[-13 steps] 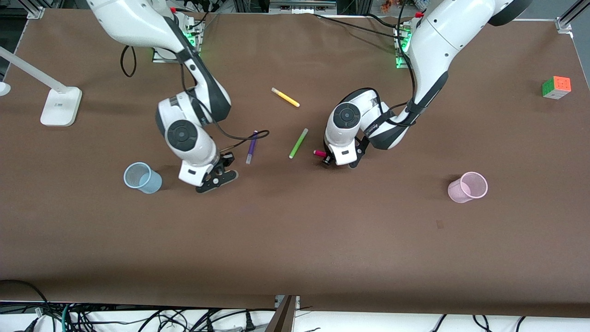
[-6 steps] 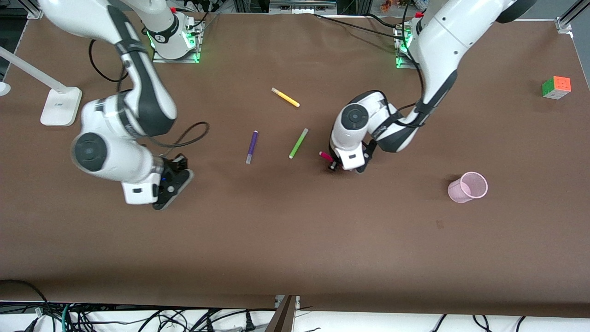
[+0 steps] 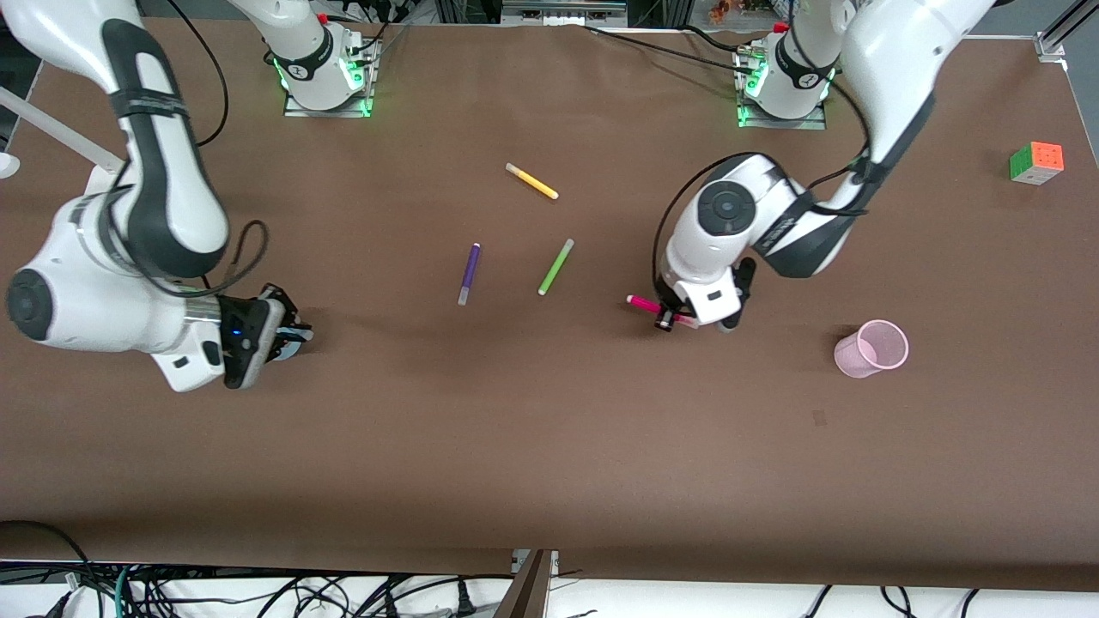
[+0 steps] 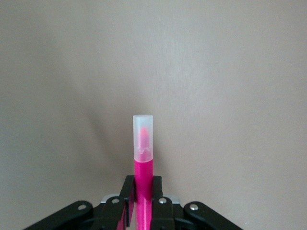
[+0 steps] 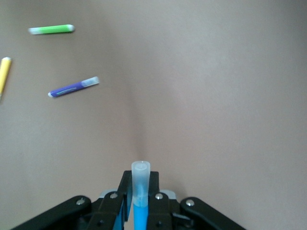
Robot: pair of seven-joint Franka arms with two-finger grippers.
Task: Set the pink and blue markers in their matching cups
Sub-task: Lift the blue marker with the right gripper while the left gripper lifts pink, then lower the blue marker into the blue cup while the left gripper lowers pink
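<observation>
My left gripper [image 3: 665, 319] is shut on the magenta-pink marker [image 3: 642, 301] and holds it level above the table, between the lime-green pen and the pale pink mesh cup [image 3: 871, 348]. In the left wrist view the marker [image 4: 143, 163] stands out from between the jaws of the left gripper [image 4: 142, 191], pale cap outward. My right gripper [image 3: 283, 330] is shut on the blue marker [image 5: 141, 211], cap outward. It hangs over the spot of the light blue cup. Only a light blue sliver [image 3: 297, 336] shows there; the arm hides the rest.
A purple pen [image 3: 469, 273], a lime-green pen [image 3: 555, 267] and a yellow pen [image 3: 531, 181] lie mid-table; they also show in the right wrist view. A colour cube [image 3: 1036, 162] sits at the left arm's end. A white lamp arm [image 3: 51, 129] stands at the right arm's end.
The right arm swung from beside the purple pen toward its end of the table, over the blue cup. The left gripper carried the pink marker up from the table toward the pink cup.
</observation>
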